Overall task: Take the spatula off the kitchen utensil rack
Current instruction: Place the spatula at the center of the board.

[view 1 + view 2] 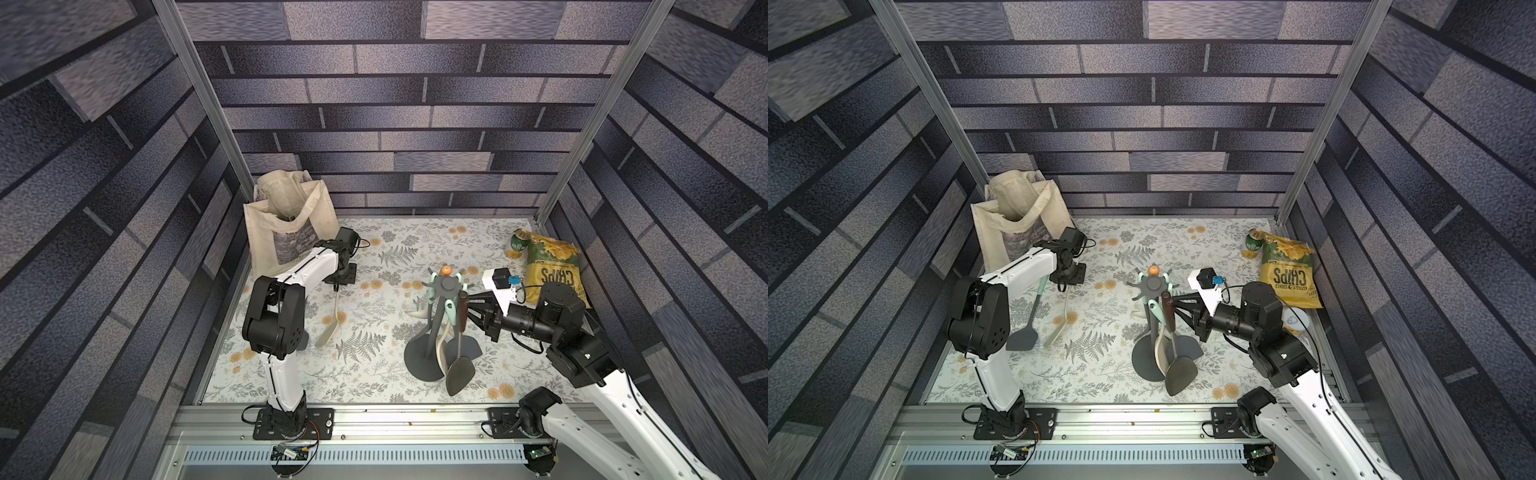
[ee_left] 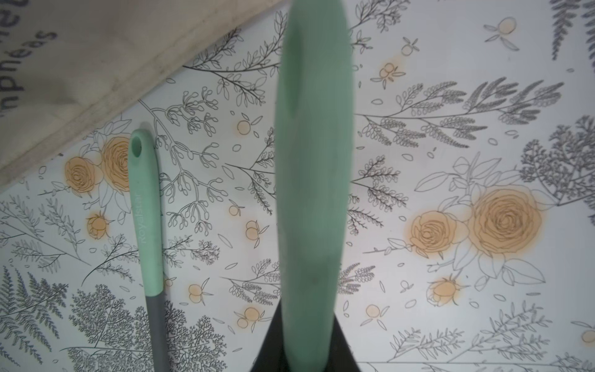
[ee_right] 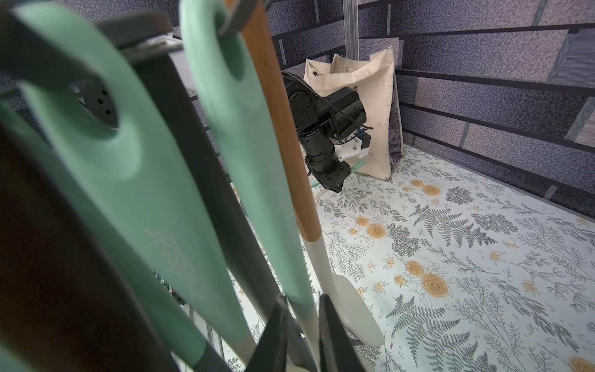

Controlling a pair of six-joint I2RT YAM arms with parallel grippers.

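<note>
- Aluminium rail (image 1: pixel 415 415) runs along the front edge, nearest the top camera, with both arm bases bolted to it.
- Walls (image 1: pixel 395 104) printed with grey and violet bricks close the booth on three sides, with two aluminium posts (image 1: pixel 210 104) at the back corners.
- Tabletop (image 1: pixel 374 386) is covered by a pale sheet printed with grey ferns and orange roses.
- Right arm (image 1: pixel 582 357) reaches in from the right. Its hand (image 1: pixel 468 306) sits at the rack's hanging handles with the jaws nearly together, and I cannot tell whether they pinch one.
- Left arm (image 1: pixel 282 374) bends over the left side. Its hand (image 3: pixel 335 186) points down in front of the bag, clenched on the mint handle of a cream utensil (image 1: pixel 328 332) whose head lies toward the front.
- Bag (image 1: pixel 286 224), beige cloth, stands in the back left corner.
- Rack (image 1: pixel 448 285) stands upright right of centre on its round base.
- Chips (image 1: pixel 555 266), a green-yellow packet, lies by the right wall, with a green can (image 1: pixel 516 245) just behind it.
- Spatula (image 1: pixel 459 370), dark-headed, hangs from the rack on its front side, beside a cream blade (image 1: pixel 441 353).
- Second spatula (image 1: pixel 1022 337), dark with a mint handle, lies flat beside the left arm, next to the cream utensil.
</note>
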